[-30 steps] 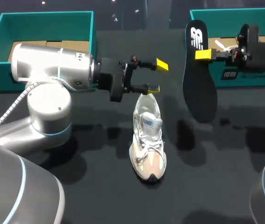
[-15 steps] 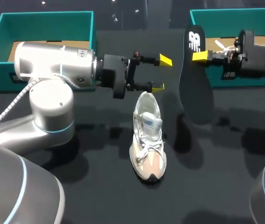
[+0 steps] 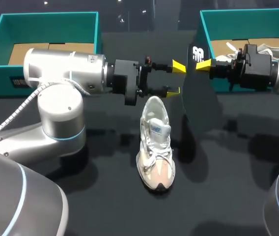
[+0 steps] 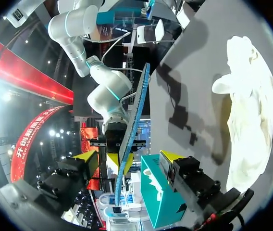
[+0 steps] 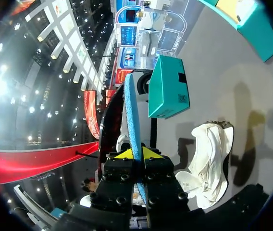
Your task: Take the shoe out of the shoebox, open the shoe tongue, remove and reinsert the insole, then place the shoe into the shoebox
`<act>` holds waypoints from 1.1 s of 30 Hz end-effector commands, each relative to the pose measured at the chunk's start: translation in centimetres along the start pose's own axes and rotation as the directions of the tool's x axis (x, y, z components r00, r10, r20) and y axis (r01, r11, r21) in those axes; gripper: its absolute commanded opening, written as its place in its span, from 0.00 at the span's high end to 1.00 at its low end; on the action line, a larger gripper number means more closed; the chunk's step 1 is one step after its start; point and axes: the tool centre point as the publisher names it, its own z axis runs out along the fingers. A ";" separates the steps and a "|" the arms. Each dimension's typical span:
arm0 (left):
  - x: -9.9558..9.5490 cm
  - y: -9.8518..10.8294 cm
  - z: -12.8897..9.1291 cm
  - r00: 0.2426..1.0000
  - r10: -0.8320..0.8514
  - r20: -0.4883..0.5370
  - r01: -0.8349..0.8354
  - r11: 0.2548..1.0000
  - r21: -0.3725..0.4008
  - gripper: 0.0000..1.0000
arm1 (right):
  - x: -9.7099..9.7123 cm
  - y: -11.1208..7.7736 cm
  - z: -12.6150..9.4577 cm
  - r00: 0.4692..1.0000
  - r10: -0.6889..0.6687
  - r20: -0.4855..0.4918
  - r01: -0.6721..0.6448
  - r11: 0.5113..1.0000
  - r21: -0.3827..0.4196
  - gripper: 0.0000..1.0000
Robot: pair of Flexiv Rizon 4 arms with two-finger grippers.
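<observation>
Sitting at the back of the dark bench [image 3: 218, 191] are the blue-green left box [image 3: 48, 19] and right box [image 3: 250, 14]. The white shoe [image 3: 155, 147] stands in the middle, outside both. The right hand [image 3: 203, 64] is clamped on the insole [image 3: 197, 53], held up in the air. The left hand [image 3: 176, 78], fingers apart, hangs above the shoe's heel, near the insole.

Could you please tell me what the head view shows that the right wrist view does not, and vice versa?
Only the head view shows the insole by its broad black face with a white mark, and the open left end effector near the heel of the shoe. Only the right wrist view shows the insole's blue edge, seen edge-on, pinched between both fingers. Both show the right end effector shut on the insole, the white shoe on the table, and a teal shoebox.
</observation>
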 end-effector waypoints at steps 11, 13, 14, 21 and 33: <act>0.6 0.7 1.6 1.000 0.001 0.029 0.000 0.999 -0.048 0.52 | -0.7 1.0 2.3 0.998 0.060 0.003 -0.060 0.997 0.042 1.00; 0.6 0.7 1.6 1.000 0.002 0.031 -0.001 0.999 -0.049 0.54 | -0.8 1.0 2.5 0.998 0.063 0.001 -0.063 0.997 0.050 1.00; 0.6 0.7 1.7 0.999 0.003 0.033 -0.001 0.999 -0.052 0.56 | -0.9 1.0 2.6 0.998 0.066 -0.001 -0.066 0.996 0.058 1.00; 0.5 0.5 1.7 0.999 0.008 0.036 -0.007 0.999 -0.048 0.66 | -1.1 1.0 3.1 0.997 0.075 -0.001 -0.074 0.994 0.080 1.00; 0.8 0.5 1.7 1.000 0.007 0.024 -0.005 0.999 -0.051 1.00 | -1.4 1.2 3.1 0.996 0.090 0.003 -0.090 0.992 0.088 1.00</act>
